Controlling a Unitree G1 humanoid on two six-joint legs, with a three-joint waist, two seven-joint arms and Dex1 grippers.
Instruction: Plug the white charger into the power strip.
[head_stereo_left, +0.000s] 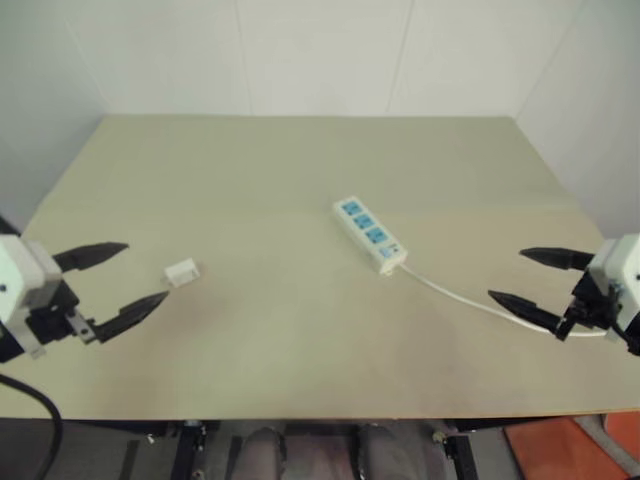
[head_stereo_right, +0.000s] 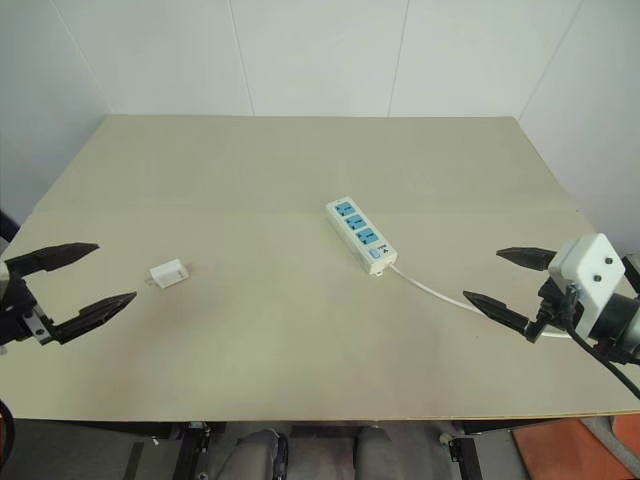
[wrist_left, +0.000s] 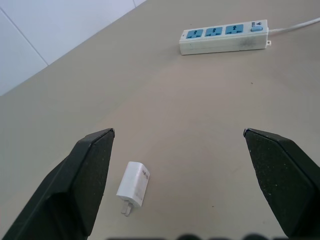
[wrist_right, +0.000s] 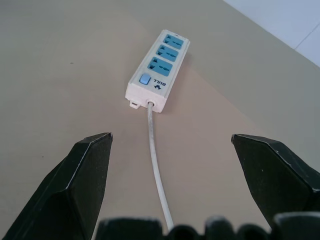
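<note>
Left gripper (head_stereo_left: 118, 281): jaws wide, empty, near table's (head_stereo_left: 300, 150) left edge. Right gripper (head_stereo_right: 511, 279): wide, empty, over cable (head_stereo_right: 440, 293). White charger (head_stereo_left: 181, 271): lying just beyond left fingertips. Power strip (head_stereo_left: 369, 234): mid-table, unplugged. Step: approach. Next, likely: left closes on charger.

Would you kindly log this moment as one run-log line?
left gripper: open, near white charger | right gripper: open | power strip: sockets vacant | charger: lying on table

I'm looking at what seems a bare lab test cell. White panel walls (head_stereo_right: 320, 55) box in a plain beige counter (head_stereo_right: 300, 160) from nine o'clock round to three.
</note>
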